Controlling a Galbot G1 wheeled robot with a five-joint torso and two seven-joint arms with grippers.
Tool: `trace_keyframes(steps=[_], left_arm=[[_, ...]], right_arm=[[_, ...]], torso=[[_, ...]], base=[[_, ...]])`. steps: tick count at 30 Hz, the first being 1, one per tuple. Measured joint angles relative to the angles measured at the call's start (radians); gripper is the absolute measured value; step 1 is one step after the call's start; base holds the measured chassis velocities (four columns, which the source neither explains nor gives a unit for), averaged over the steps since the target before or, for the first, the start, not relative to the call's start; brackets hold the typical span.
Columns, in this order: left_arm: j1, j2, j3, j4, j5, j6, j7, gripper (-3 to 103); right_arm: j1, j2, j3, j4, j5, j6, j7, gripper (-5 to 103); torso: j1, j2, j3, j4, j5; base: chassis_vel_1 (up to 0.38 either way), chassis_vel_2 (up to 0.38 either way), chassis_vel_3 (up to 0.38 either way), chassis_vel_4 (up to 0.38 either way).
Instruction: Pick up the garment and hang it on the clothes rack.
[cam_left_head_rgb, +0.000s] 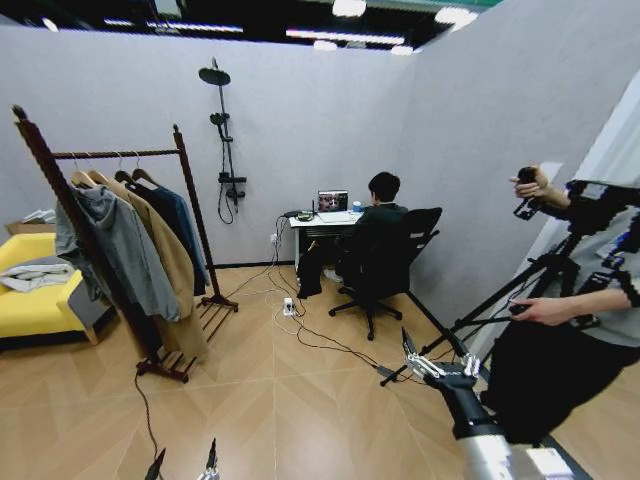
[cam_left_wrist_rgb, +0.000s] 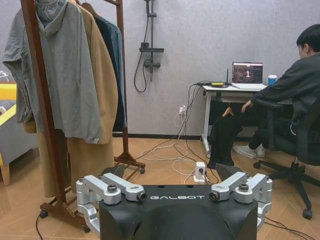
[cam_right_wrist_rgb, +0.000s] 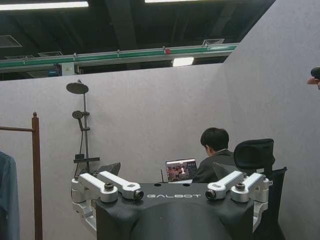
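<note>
- Left tool (cam_left_wrist_rgb: 172, 172) sits low in front of the robot with its jaws spread wide and nothing between them. My guess is it's held ready like that because the grab hasn't started yet.
- Right tool (cam_right_wrist_rgb: 165, 170) is raised higher on the robot's right side, jaws also apart and holding nothing. It points at the back wall, so it looks like it's just waiting.
- The black short-sleeved T-shirt on a light wooden hanger (cam_left_wrist_rgb: 225, 134) is across the room, hanging below the front edge of the small white desk (cam_left_wrist_rgb: 235, 88), at the seated man's hand. It drapes straight down beside the desk leg. That's handy, since the hanger neck is out in the open for a pinch.
- The tall dark reddish-brown wooden clothes rack (cam_left_head_rgb: 120, 154) stands on the robot's left, well apart from the T-shirt, so I'd say this needs a drive there and back.
- The rack bar already carries a grey hooded jacket (cam_left_head_rgb: 120, 240), a long tan coat (cam_left_head_rgb: 172, 262) and a dark blue shirt (cam_left_head_rgb: 188, 222), bunched together. Any free bar looks tight, so the hook will want careful aiming.
- A white power strip (cam_left_wrist_rgb: 201, 171) and loose cables lie on the wooden floor just in front of the T-shirt. That's probably the sketchiest bit for the wheels.
- Task progress: basically at the start, nothing picked up.
</note>
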Motion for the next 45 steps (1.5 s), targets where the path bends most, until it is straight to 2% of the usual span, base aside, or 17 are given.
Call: trace_keyframes(steps=[7, 13, 37, 45], left_arm=[[0.000, 0.000, 0.000, 0.000, 0.000, 0.000, 0.000, 100], [0.000, 0.000, 0.000, 0.000, 0.000, 0.000, 0.000, 100], [0.000, 0.000, 0.000, 0.000, 0.000, 0.000, 0.000, 100], [0.000, 0.000, 0.000, 0.000, 0.000, 0.000, 0.000, 100]], right_arm=[[-0.005, -0.005, -0.006, 0.021, 0.022, -0.066, -0.001, 100], [-0.013, -0.003, -0.013, 0.021, 0.021, -0.085, -0.003, 100], [-0.027, 0.001, -0.022, 0.023, 0.036, -0.114, -0.003, 100], [-0.005, -0.014, -0.014, 0.023, 0.071, -0.131, 0.016, 100]], torso=[[0.000, 0.000, 0.000, 0.0000, -0.0001], [0.000, 0.000, 0.000, 0.0000, 0.0000], [0.000, 0.000, 0.000, 0.0000, 0.0000], [0.000, 0.000, 0.000, 0.0000, 0.0000]], base=[[0.000, 0.000, 0.000, 0.000], [0.000, 0.000, 0.000, 0.000], [0.000, 0.000, 0.000, 0.000], [0.000, 0.000, 0.000, 0.000]])
